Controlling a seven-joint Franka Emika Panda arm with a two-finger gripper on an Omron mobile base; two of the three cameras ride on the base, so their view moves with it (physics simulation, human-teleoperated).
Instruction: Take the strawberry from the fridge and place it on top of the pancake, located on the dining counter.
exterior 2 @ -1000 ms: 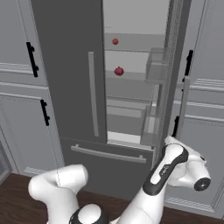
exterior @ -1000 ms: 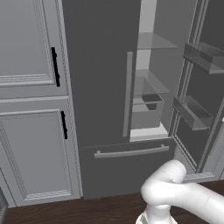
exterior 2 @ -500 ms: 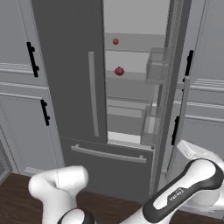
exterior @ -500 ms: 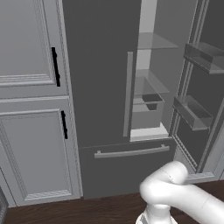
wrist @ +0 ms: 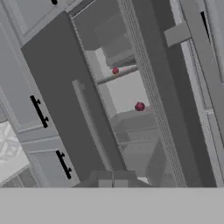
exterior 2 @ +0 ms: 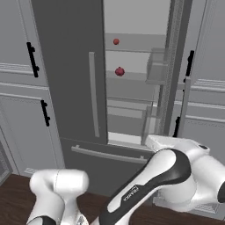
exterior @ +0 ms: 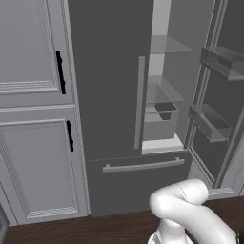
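The fridge (exterior 2: 70,66) fills the space ahead of me, its right door (exterior: 224,95) swung open and its left door closed, with grey cabinets (exterior: 33,119) on both sides. On the glass shelves inside sit two red things: a larger, darker round fruit (exterior 2: 119,71) on a middle shelf and, one shelf above it, the strawberry (exterior 2: 116,41), tiny and bright, well apart from me. My arm (exterior 2: 149,184) is folded low in front of the bottom drawer, and my gripper (wrist: 113,180) has its fingertips pressed together, holding nothing. The main risk I see is a mix-up: the two red things sit close in line, and going for the bigger one would be the wrong pick. I also judge that reaching in with shut jaws would only push the berry back or roll it off the shelf, so I must open first. The shelf edges and open door leave little room, and a careless swing could clip them.
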